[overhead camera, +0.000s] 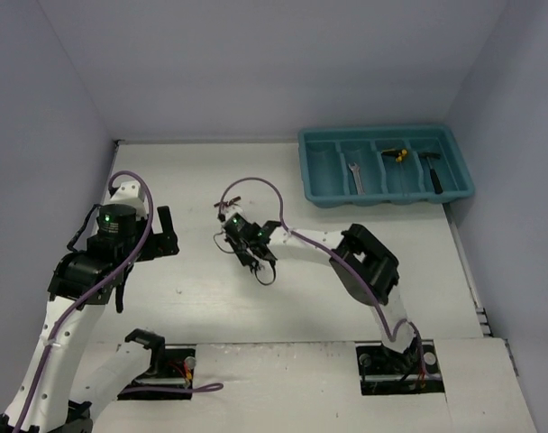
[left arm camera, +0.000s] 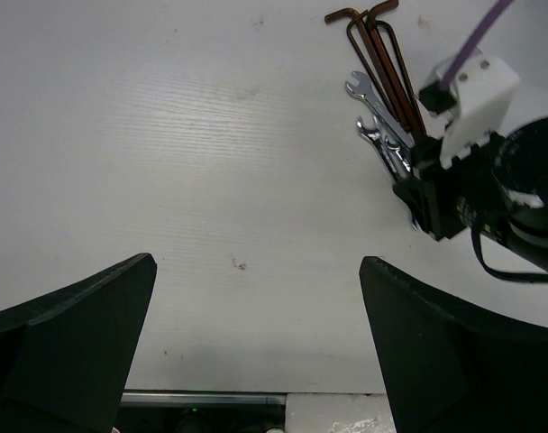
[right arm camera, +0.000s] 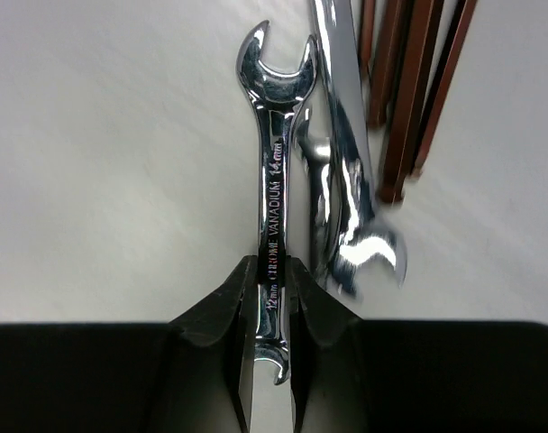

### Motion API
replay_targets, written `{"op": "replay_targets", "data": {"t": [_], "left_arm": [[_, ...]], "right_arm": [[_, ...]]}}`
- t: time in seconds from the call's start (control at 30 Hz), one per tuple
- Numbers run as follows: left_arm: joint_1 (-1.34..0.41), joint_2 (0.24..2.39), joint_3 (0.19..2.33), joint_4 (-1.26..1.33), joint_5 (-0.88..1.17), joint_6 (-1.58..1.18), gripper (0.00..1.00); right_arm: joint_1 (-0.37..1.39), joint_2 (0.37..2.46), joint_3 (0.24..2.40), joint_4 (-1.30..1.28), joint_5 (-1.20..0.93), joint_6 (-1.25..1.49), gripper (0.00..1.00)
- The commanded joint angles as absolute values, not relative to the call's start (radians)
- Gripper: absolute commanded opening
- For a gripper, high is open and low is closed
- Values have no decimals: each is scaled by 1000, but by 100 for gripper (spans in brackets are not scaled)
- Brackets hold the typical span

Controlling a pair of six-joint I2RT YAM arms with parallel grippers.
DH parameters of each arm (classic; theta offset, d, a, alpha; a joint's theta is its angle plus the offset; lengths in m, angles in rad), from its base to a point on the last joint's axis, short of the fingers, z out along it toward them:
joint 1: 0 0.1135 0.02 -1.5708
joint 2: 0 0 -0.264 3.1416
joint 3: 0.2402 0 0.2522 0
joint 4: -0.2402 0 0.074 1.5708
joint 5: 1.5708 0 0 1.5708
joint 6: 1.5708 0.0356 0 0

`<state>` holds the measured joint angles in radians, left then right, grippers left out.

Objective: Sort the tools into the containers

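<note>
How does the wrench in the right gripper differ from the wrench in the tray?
The gripped wrench is clamped near one end by the right gripper; the tray wrench lies free. The gripped wrench has another wrench and brown hex keys beside it; the tray wrench is alone in its compartment. Both are silver and open-ended.

White shells with chunky black joints on both the left arm [overhead camera: 62,329] and right arm [overhead camera: 369,266]. Each drags a purple cable [overhead camera: 150,209] and shows a tiny green light [overhead camera: 107,217]. Left gripper [left arm camera: 256,271] has matte black wedge jaws.
</note>
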<state>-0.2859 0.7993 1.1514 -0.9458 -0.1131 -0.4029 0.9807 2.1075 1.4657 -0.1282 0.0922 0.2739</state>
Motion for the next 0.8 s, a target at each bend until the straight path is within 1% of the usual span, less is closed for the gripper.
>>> {"op": "replay_targets", "data": {"t": [0.0,0.13,0.17,0.23,0.37,0.53,0.7,0.77], "left_arm": [[-282,832,1227,-910,-126,-378,95],[-282,844,1228,-901,-119,-376,95],[-282,845,1227,-898,-118,-376,95],[-282,847,1224,-895,-118,-374,95],[-282,851,1226,-893,-114,-376,95],[-282,841,1223,-893,-118,-374,95],[-282,828,1213,-894,-116,-381,96],[-282,824,1210,-894,-115,-383,95]], "right_arm": [[991,1963,1245,-307,135,297,2],[991,1838,1157,-316,121,303,1],[991,1823,1146,-318,116,302,2],[991,1806,1136,-324,112,299,8],[991,1831,1164,-328,98,299,17],[989,1899,1221,-327,80,290,22],[977,1956,1252,-328,21,272,23],[969,1971,1252,-328,8,269,20]]}}
